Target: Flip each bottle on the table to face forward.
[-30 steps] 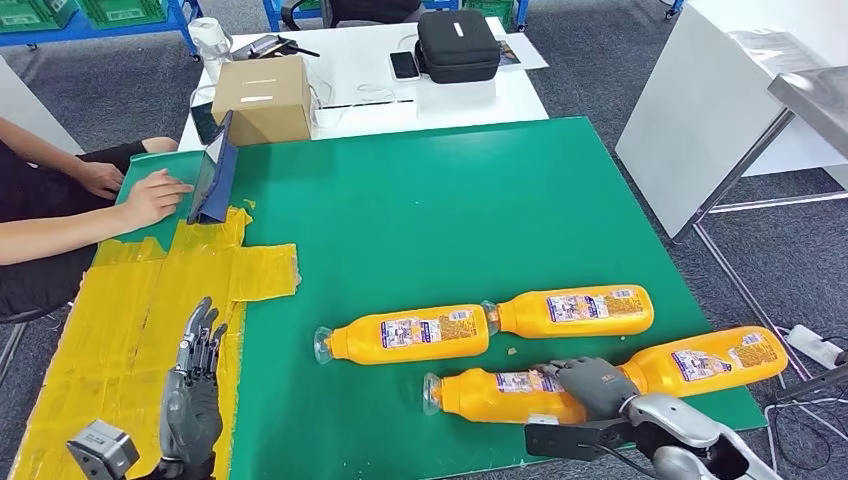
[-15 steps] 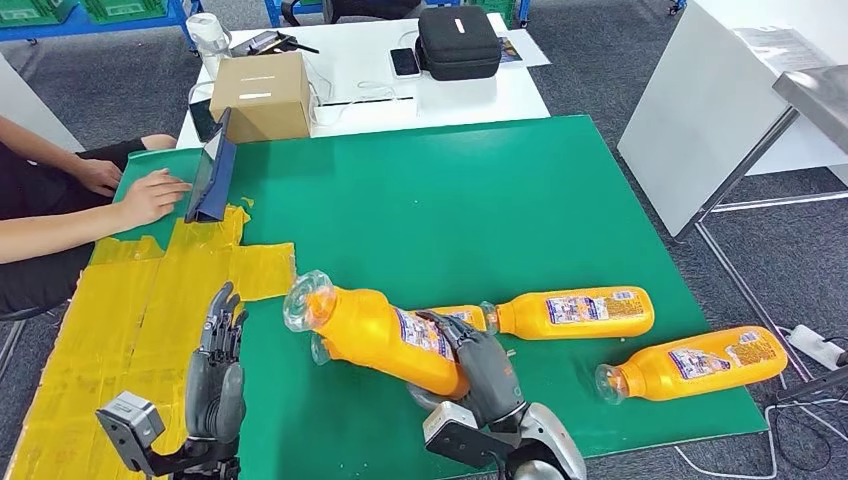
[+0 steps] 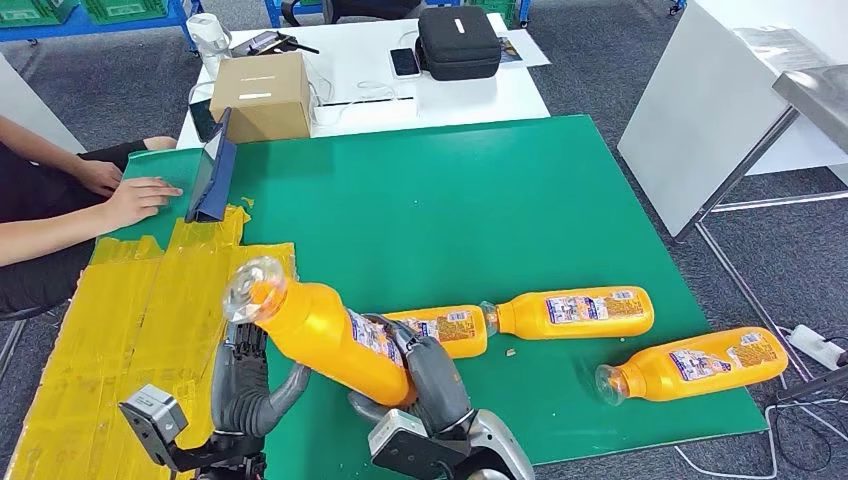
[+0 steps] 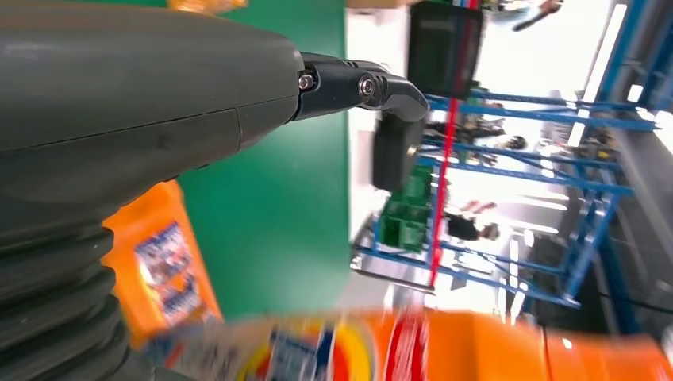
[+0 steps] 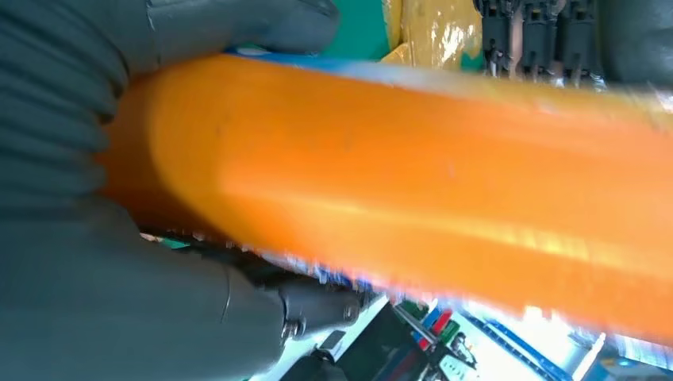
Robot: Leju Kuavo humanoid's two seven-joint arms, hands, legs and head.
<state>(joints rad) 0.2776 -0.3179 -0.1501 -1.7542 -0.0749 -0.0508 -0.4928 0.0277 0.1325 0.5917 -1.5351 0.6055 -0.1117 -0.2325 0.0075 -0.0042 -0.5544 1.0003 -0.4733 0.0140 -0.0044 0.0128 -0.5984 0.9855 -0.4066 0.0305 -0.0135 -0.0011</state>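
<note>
Your right hand [image 3: 432, 375] is wrapped around the lower body of a lifted orange bottle [image 3: 320, 335], held clear of the green table [image 3: 450, 200] at about 7 o'clock in the head view, its clear neck tilted up toward 10 o'clock over the yellow tape patch [image 3: 130, 310]; your left hand [image 3: 245, 385] stands just beneath that bottle with fingers upright and apart, and you cannot tell whether it touches it; a second bottle [image 3: 448, 328] lies behind your right hand, a third bottle [image 3: 570, 310] lies at 4 o'clock its neck against the second bottle's base, a fourth bottle [image 3: 695, 362] lies nearer the 4 o'clock edge; a person's hand [image 3: 140, 197] rests at 10 o'clock beside a blue tablet [image 3: 213, 172].
</note>
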